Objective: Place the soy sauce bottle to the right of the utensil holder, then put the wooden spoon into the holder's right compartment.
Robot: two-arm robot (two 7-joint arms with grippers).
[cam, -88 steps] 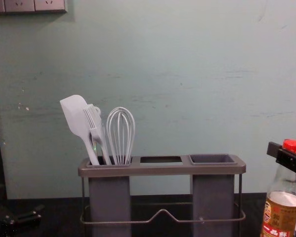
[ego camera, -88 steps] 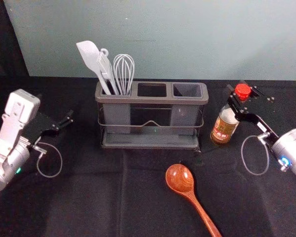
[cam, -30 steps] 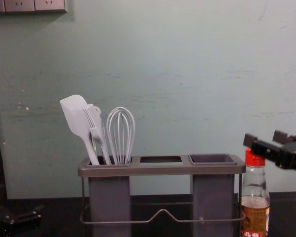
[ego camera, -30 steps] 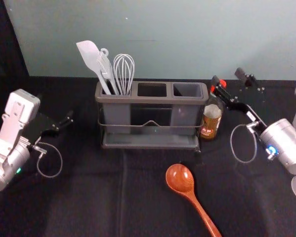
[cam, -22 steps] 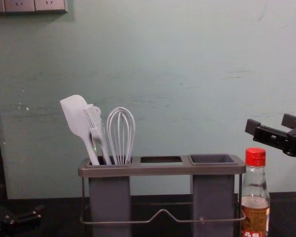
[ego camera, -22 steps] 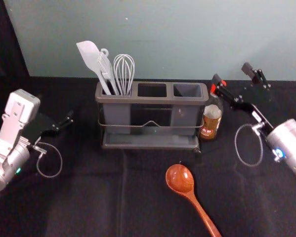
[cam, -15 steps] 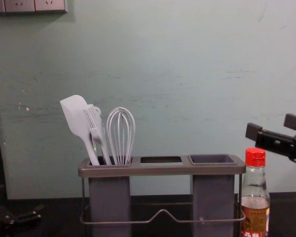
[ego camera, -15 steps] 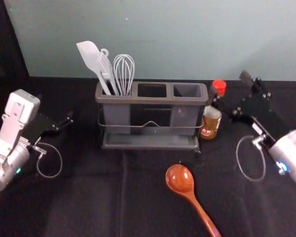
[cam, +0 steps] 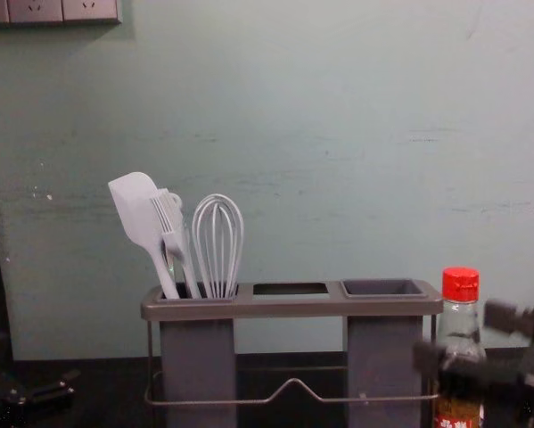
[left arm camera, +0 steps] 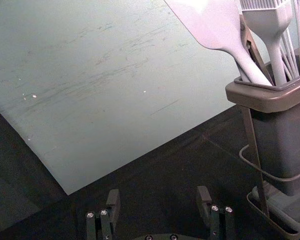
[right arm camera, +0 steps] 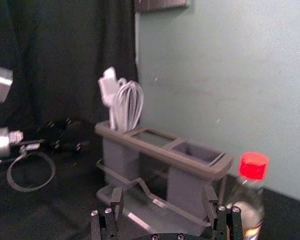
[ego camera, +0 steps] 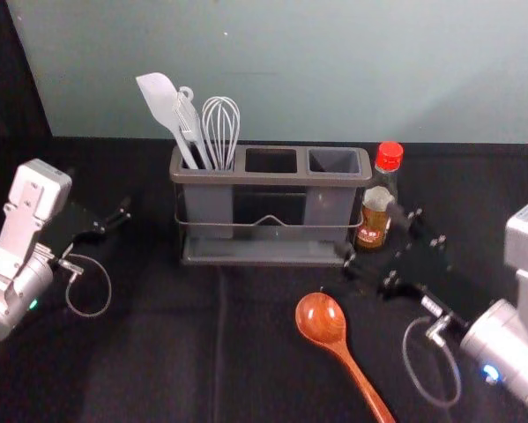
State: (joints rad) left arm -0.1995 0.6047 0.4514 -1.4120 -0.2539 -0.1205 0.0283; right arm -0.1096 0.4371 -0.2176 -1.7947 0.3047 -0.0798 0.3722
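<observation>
Soy sauce bottle (ego camera: 375,218) upright on the worktop (ego camera: 158,352), just beside the right end of the utensil holder (ego camera: 272,179). Over my link I see my right hand (ego camera: 371,232) spread, near the bottle, on the near side. My left hand (ego camera: 103,203) is parked left of the holder, also spread. The wooden spoon (ego camera: 321,319) lies in front of the holder; the whisk (ego camera: 220,132) leans in its left compartment.
</observation>
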